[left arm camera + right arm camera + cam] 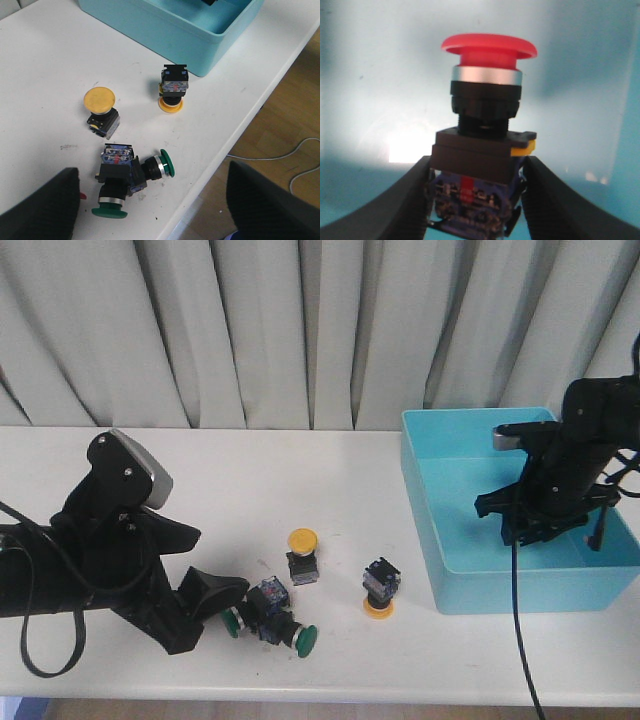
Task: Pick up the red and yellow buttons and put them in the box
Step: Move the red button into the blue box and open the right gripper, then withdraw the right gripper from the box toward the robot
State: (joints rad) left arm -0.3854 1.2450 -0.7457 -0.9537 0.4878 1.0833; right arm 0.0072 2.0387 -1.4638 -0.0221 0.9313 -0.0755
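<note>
Buttons lie scattered on the white table (300, 455), and nearest the front edge two green-capped switches (272, 624) lie tipped on their sides, touching each other, just beside the left gripper (212, 608). That gripper is held high over the table with its fingers spread apart and nothing between them; in the left wrist view the two dark fingers (42, 207) flank the green pair without touching them. A little farther back, a yellow button (302, 554) stands upright with its cap on top, and to its right a second yellow button (380, 589) stands inverted, cap down on the table and blue-black body up, near the front wall of the turquoise box (450, 530). Both yellow ones are well apart from either gripper. Farther back and to the right, the right gripper (545, 525) hangs inside the box, over its floor. The right wrist view shows its fingers (410, 200) clamped on the blocky body of a red button (487, 125), one finger against each side, with the silver collar and round red cap pointing away from the wrist toward the pale blue box floor.
</note>
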